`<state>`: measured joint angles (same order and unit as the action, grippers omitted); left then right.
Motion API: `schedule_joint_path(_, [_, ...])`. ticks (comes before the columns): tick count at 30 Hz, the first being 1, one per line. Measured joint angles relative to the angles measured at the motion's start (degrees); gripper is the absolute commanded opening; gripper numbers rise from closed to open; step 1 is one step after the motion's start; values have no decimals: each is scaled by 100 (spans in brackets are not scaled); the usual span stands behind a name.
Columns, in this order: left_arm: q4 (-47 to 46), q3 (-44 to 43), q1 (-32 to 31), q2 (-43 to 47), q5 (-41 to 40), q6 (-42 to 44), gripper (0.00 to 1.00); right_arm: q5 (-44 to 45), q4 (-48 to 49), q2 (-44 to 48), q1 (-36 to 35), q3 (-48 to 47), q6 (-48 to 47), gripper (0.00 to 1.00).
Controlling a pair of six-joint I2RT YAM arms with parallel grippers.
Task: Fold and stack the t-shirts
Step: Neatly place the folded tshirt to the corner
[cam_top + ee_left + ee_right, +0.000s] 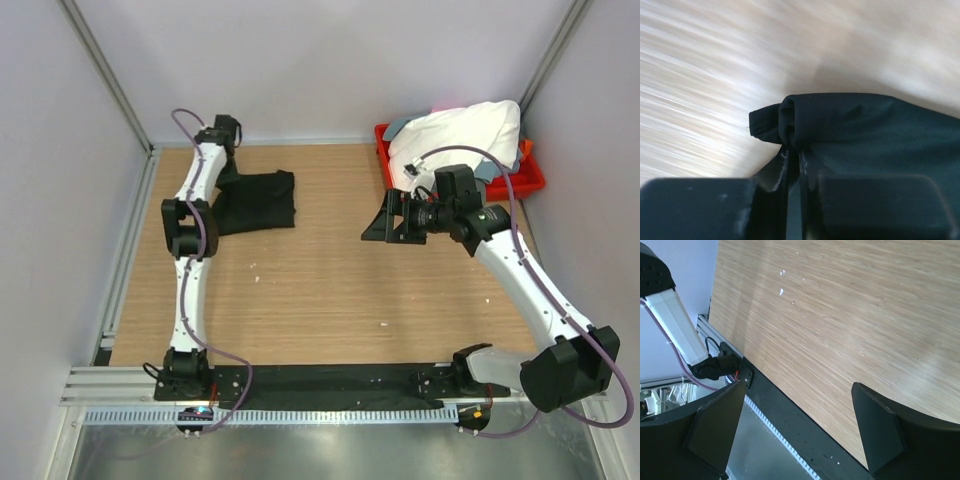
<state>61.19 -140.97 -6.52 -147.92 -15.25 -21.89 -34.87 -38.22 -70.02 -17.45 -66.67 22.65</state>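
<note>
Currently, left end effector (792, 150) pinches the black t-shirt (865, 135); right end effector (797, 402) hangs spread wide.

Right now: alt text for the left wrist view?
The left claw is shut on a bunched fold of the black t-shirt, seen close up. Behind it, the wooden table is blurred.

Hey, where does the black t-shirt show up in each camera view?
Top external: the black t-shirt lies in the upper left of the picture.
Left wrist: centre to lower right, with a fold pinched in the left gripper.
Right wrist: not in it.
Shared landmark: the wooden tabletop, seen in all three views.
</note>
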Motion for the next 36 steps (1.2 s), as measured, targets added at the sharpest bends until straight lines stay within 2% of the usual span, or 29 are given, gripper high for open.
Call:
schedule_joint_path(1, [35,-284,162,-133,-201,98,18,-9,2,2,0,59,0,94])
schedule_joint_path(2, [24,-437,315,-186,-402,188,28,-26,-4,4,0,125,-2,94])
schedule_joint_path(3, [-2,-487,448,-190,-605,326,54,-37,-4,4,0,190,-2,94])
schedule_joint_path(4, [-76,-498,573,-168,-852,468,99,-48,-13,4,0,251,-2,94])
schedule_joint_path(9, [-505,-522,855,-59,-1755,929,100,-87,-50,42,0,459,0,95])
schedule_joint_path(12, [-603,-420,686,210,-1943,994,100,-109,9,33,0,514,7,95])
schedule_joint_path(14, [-739,-35,457,651,-1987,1003,100,-118,74,0,0,522,17,95])
schedule_joint_path(17, [-802,258,-22,1252,-1862,870,99,-129,181,-83,0,522,28,95])
schedule_joint_path(20, [-802,197,-525,1580,-1517,463,100,-125,243,-118,0,522,66,95])
schedule_joint_path(23, [-737,142,-732,1567,-966,-111,93,-125,282,-94,0,522,129,95])
schedule_joint_path(29, [-981,1368,-31,1445,-9,-1370,93,-63,236,199,0,557,140,95])
schedule_joint_path(33, [-994,1652,426,1119,52,-1891,92,-20,214,404,0,570,107,95])
schedule_joint_path(36, [-997,1652,466,992,87,-2153,91,-17,212,407,0,597,76,95])
